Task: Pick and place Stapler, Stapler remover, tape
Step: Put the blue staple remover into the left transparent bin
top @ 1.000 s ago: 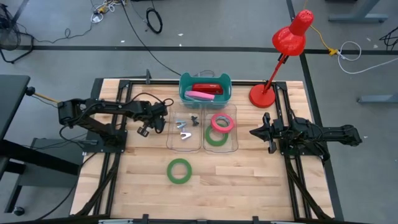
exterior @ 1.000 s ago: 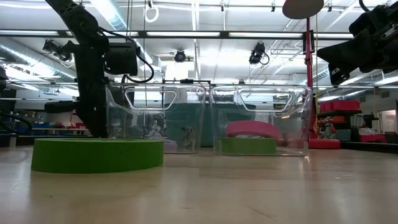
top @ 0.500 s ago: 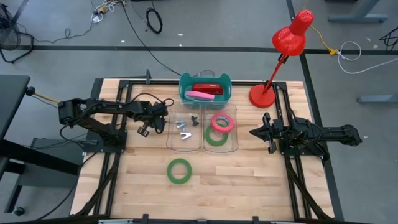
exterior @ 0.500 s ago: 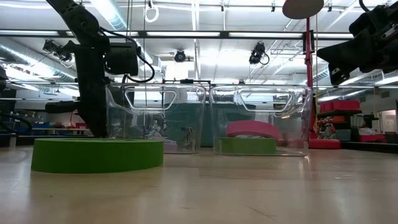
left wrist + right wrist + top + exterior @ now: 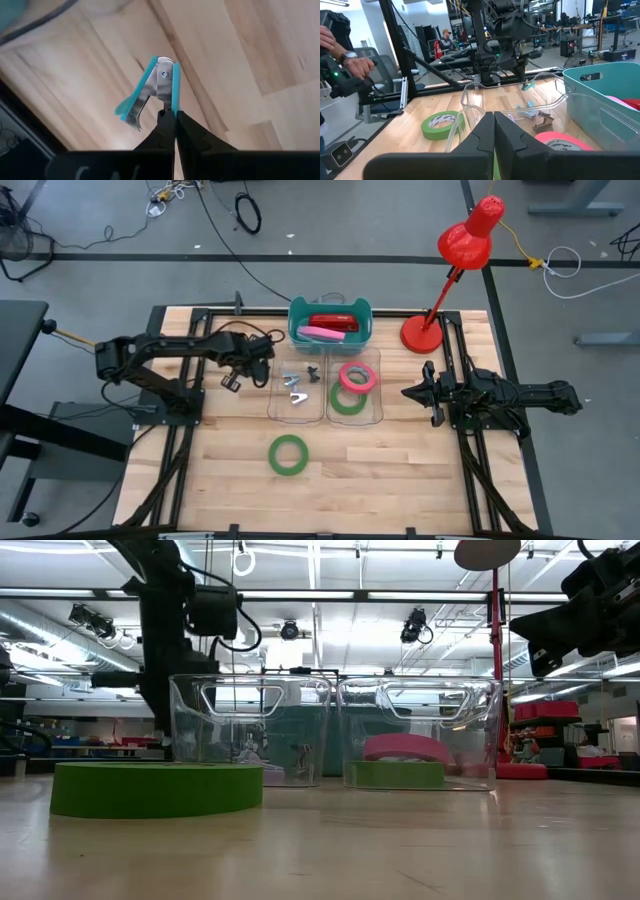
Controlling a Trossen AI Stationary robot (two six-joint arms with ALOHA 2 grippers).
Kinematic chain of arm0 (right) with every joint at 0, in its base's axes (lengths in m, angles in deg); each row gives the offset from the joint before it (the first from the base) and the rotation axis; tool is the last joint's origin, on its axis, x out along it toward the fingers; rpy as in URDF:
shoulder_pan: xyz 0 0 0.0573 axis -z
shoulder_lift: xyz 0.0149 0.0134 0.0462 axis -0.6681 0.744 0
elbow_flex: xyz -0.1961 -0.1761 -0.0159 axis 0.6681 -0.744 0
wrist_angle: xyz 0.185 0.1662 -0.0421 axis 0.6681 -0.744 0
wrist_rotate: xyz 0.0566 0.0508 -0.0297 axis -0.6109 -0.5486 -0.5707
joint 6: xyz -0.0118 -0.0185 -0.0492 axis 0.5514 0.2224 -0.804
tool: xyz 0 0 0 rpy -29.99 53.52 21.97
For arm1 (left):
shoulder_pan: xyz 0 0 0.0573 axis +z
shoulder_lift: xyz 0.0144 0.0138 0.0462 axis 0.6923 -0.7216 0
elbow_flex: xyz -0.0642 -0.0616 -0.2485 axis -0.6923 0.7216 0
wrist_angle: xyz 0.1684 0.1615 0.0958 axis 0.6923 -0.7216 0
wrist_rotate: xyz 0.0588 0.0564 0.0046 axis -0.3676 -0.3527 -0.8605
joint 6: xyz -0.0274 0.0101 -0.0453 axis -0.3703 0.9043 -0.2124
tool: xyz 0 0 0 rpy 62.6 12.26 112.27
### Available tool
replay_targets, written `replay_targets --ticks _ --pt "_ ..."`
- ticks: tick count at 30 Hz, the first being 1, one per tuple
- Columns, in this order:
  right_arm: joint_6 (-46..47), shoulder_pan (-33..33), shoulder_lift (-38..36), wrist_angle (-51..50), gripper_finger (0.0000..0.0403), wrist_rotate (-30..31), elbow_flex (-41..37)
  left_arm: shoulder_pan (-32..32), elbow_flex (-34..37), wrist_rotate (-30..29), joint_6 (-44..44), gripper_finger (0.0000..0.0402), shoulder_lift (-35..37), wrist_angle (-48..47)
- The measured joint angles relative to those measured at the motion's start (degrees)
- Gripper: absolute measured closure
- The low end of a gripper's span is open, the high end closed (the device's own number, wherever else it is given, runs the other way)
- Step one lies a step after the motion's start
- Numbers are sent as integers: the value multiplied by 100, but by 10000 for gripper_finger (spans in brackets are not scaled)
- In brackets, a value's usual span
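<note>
**Step in hand.** Carrying a staple remover to its bin. The left hand [image 5: 170, 120] is clamped on a blue-handled staple remover [image 5: 152, 87], held clear above the bench's wood, toward the rear left of the bench and just beside the left clear bin [image 5: 297, 387]. By my reckoning the lift is done and the drop is not.

**Next move calls for.** A short carry over that bin's rim, then a release among the metal removers already lying there [image 5: 294, 388]. The bin's wall is the thing to clear.

**Right hand.** [image 5: 408, 392] Waits near the right edge, level with the bins; its fingers are together and hold nothing.

**Tape.**
- One green roll [image 5: 288, 454] lies loose on the bench, toward the front edge.
- A second green roll [image 5: 347, 401] and the red-pink roll [image 5: 357, 377] lie in the right clear bin [image 5: 376, 390].

**Staplers.** Red and pink bodies sit in the teal basket [image 5: 296, 316] at the rear edge.

**Other.** A red desk lamp [image 5: 423, 332] stands at the rear right corner.

**What each view adds.**
- The left wrist view alone shows the grip on the remover; from above, the piece is lost against the dark arm.
- The right wrist view shows a small blue piece hanging beyond the left bin, and a person seated beyond the bench.
- The low view shows the loose green roll lying flat.
</note>
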Motion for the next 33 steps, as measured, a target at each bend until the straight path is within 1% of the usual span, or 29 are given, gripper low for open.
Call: replay_targets --ticks 7,12,21,26,33 --pt "-2 0 0 2 396 0 0 0 -410 -212 -131 398 175 -441" --pt "-2 2 -2 1 396 -2 0 0 -565 -208 -148 399 326 -527" --pt "-2 1 -2 2 396 0 0 -1 -897 -196 -144 399 335 -527" --pt "-2 0 -2 0 396 0 0 -33 -1326 47 -146 399 335 -387" --pt "-1 0 -2 1 396 0 -1 -90 -1807 930 -584 398 335 310"
